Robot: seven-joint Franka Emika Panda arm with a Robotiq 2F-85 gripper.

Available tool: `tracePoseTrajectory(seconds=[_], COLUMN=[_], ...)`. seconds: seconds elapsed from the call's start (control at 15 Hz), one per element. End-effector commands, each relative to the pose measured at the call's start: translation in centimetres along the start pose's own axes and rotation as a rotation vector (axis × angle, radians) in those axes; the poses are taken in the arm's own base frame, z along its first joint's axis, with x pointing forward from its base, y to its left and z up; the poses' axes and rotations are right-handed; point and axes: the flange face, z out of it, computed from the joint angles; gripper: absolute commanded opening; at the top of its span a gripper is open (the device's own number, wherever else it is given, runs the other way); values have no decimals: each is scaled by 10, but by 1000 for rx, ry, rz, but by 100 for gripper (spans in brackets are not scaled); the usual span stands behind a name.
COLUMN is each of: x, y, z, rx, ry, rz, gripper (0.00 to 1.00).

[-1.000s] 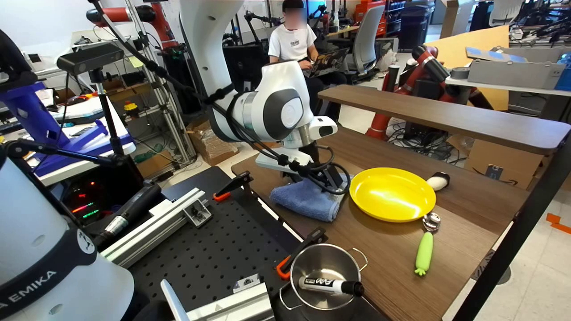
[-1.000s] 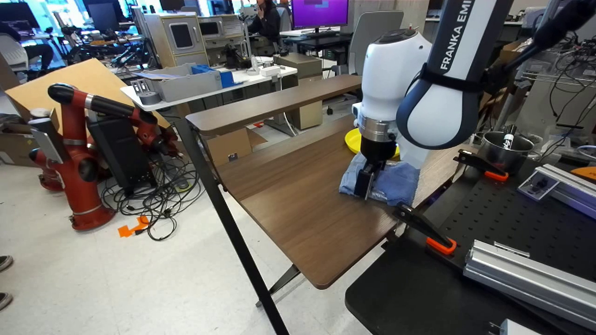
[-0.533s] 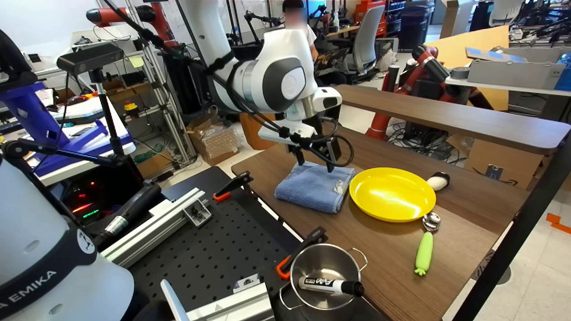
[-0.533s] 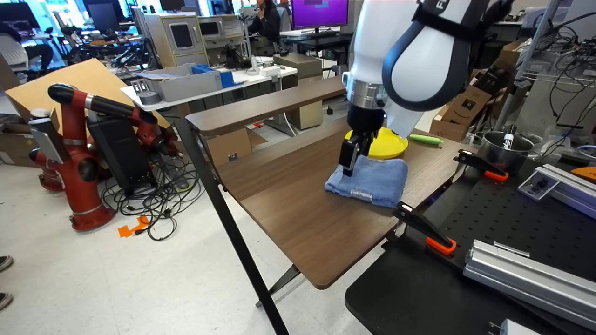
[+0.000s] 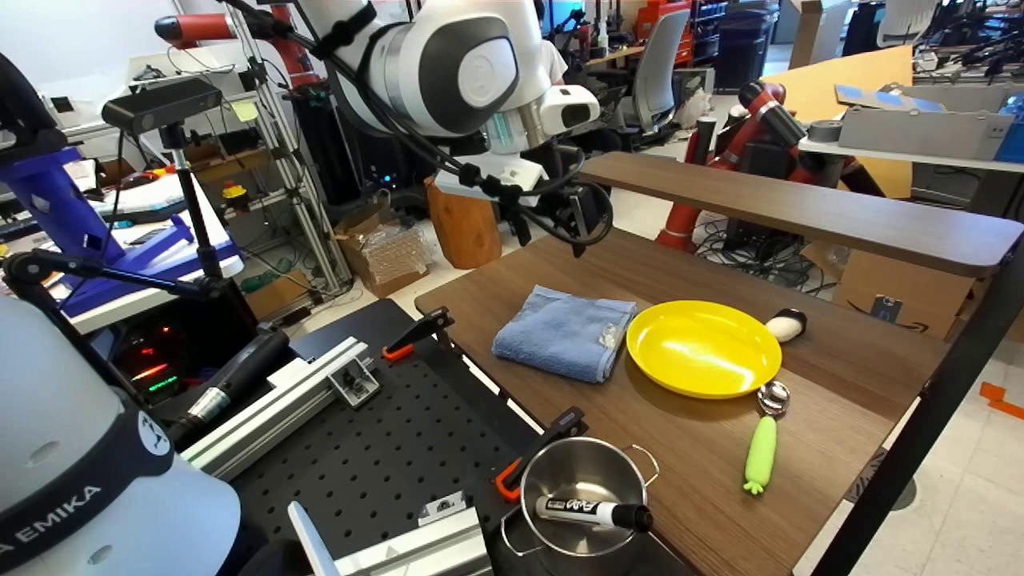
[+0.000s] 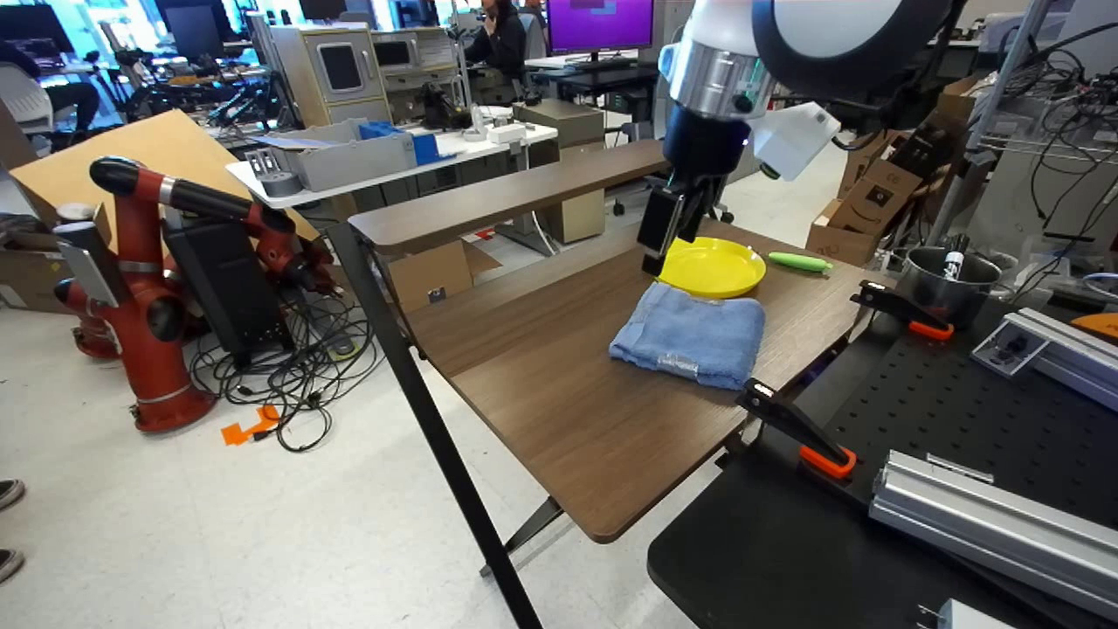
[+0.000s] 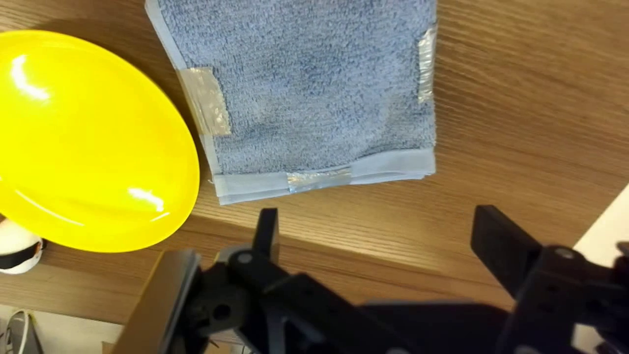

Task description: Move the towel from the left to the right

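Observation:
The blue folded towel (image 5: 564, 334) lies flat on the brown table in both exterior views (image 6: 694, 334). It has strips of clear tape on its edges in the wrist view (image 7: 314, 83). The round yellow bowl (image 5: 704, 350) sits right beside it, and also shows in the wrist view (image 7: 88, 142). My gripper (image 5: 550, 244) is raised above the table, past the towel's far edge in that exterior view. In the wrist view the gripper (image 7: 377, 210) has its fingers wide apart with only table between them. It is empty and does not touch the towel.
A green-handled spoon (image 5: 762, 448) and a white-and-black item (image 5: 786, 325) lie near the bowl. A metal pot (image 5: 588, 472) holding a marker stands by the table edge. Clamps (image 5: 552, 444) grip that edge. A raised shelf (image 5: 800, 210) runs along the table's far side.
My gripper was down at the rumpled towel a second ago. It has since risen clear of it, fingers apart. The towel settled flat and stayed still over the last half second.

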Motion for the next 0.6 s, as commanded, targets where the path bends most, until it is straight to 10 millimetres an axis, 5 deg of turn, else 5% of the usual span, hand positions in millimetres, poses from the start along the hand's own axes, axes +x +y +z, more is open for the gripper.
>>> tracePoseTrajectory(seconds=[0.0,0.53], x=[-3,-8], y=[-2,-3], z=[-7,-11], rx=[4,6], ry=[-1,-5], rz=[-3,-4], gripper=[100,100])
